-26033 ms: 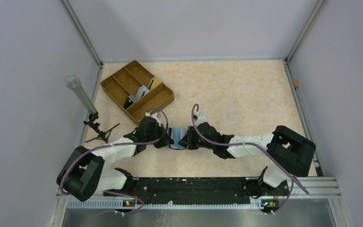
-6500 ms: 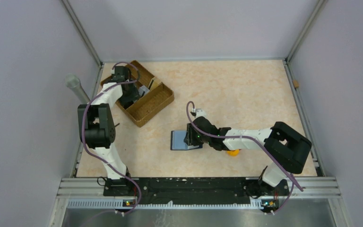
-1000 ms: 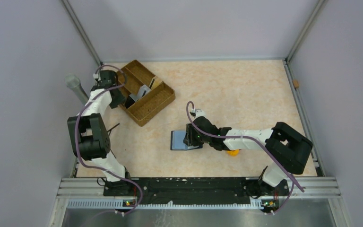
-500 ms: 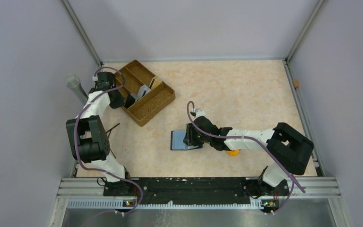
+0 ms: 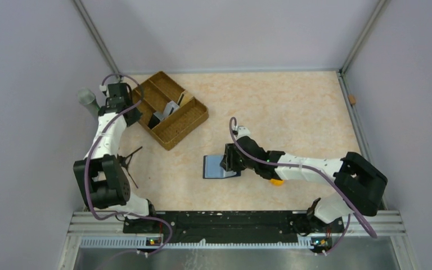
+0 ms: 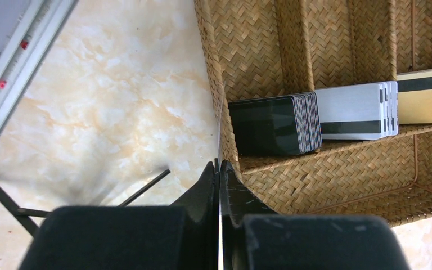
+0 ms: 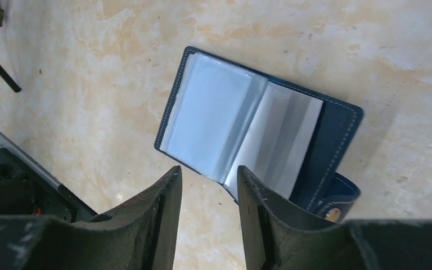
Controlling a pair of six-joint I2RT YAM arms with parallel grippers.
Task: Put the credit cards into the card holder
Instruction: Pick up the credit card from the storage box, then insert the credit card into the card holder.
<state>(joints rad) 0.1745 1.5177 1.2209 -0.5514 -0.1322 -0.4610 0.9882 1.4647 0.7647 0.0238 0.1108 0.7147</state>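
**Two-arm card-sorting cell, overhead and wrist views.** The marbled beige worktop [image 5: 281, 107] carries a brown woven divided tray [image 5: 185, 121] at far left and the card holder [image 5: 212, 166] near the centre.

The card holder [image 7: 337, 129] lies open and flat. Its navy cover faces down, its clear sleeves are fanned upward, and its snap tab [image 7: 337, 197] sticks out at one side.

The right end effector [image 5: 229, 161] sits over the holder's right part. In the right wrist view, the right end effector [image 7: 207, 171] has its jaws partly apart with nothing between them, framing the sleeves' near edge. Whether the fingertips touch the holder cannot be told.

The left end effector [image 5: 130, 108] is at the tray's left side. In the left wrist view, the left end effector [image 6: 219, 166] is closed tight. A single card [image 6: 219, 135], seen edge-on as a thin pale line, rises from between the jaws beside the tray's outer wall [image 6: 214, 67].

The remaining credit cards stand on edge in three tray compartments. They form a black stack [image 6: 270, 125], a silver stack with a dark stripe [image 6: 351, 111], and a tan card [image 6: 424, 94].

A small black tripod [image 5: 125, 160] and a grey cylinder [image 5: 87, 100] stand at the worktop's left edge. An orange object [image 5: 277, 181] lies under the right arm.
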